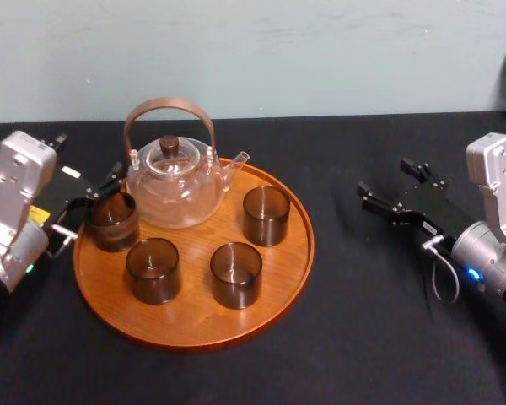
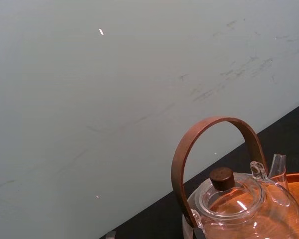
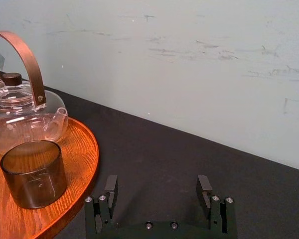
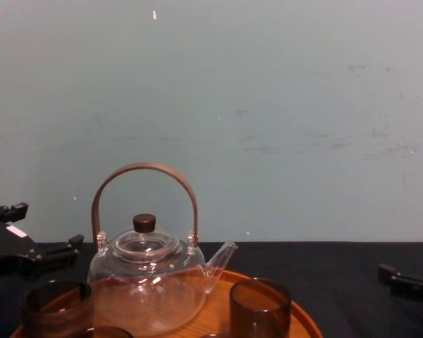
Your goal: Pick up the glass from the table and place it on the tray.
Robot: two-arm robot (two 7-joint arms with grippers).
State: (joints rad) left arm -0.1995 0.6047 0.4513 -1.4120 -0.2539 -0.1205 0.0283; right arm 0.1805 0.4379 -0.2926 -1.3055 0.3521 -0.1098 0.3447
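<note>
While your left gripper [image 1: 90,211] sits at the tray's left rim with its fingers spread wide and clasping nothing, the glass [image 1: 111,221] stands upright on the tray [image 1: 194,329], at its left edge. It is close against those fingertips, and you cannot tell whether they touch it. Just behind and to its right you have the clear teapot [image 1: 175,190] with its brown arched handle. On the same wood stand a second glass [image 1: 153,270] at the front left, a third glass [image 1: 235,274] at the front right and a fourth glass [image 1: 266,215] beside the spout. Your right gripper [image 1: 384,180] hangs over the black table [image 1: 388,337], well apart from the tray, fingers parted and empty.
</note>
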